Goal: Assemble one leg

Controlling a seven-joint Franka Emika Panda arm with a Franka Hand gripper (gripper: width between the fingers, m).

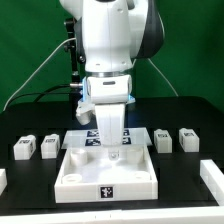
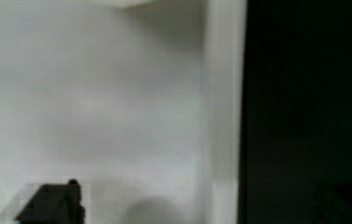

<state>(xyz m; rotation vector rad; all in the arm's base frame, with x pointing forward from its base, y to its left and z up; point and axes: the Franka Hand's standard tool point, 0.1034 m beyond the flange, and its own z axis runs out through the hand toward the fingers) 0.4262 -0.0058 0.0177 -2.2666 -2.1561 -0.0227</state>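
Several legs lie on the black table in the exterior view: two at the left and two at the right, each a small white block with a tag. My gripper points down over the far part of the large white tabletop panel, close above it. In the wrist view the gripper is open and empty, with one dark finger over the white panel. The other finger barely shows against the black table. The panel's edge runs between the fingers.
The marker board lies just behind the panel, partly hidden by the gripper. White parts show at the left edge and right edge of the exterior view. A green wall and cables stand behind the arm.
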